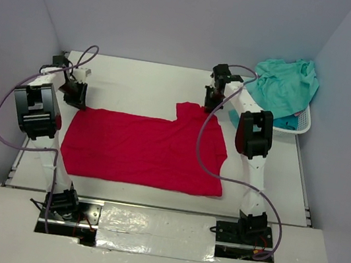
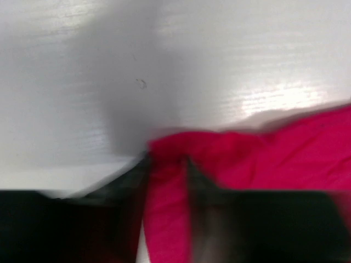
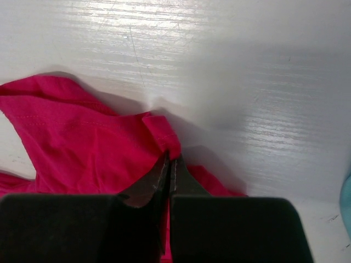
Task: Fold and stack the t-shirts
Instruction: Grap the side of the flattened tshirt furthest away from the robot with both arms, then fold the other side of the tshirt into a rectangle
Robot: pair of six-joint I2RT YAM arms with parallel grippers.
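Black right fingers [image 3: 151,189] are pressed shut on the far edge of the crimson red cloth t-shirt [image 1: 139,149], spread flat on the white tabletop [image 1: 143,83]. Its bunched far corner is straddled by the left fingers [image 2: 129,178], blurred; whether clamped cannot be told. 1 corner could be dropped if lifted unevenly.

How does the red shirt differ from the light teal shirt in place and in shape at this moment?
The red shirt lies spread flat on the table; the light teal shirt is crumpled in a heap on the white basket. The right gripper pinches the red shirt's edge; no gripper touches the light teal shirt. Both are plain cloth, not yet folded.
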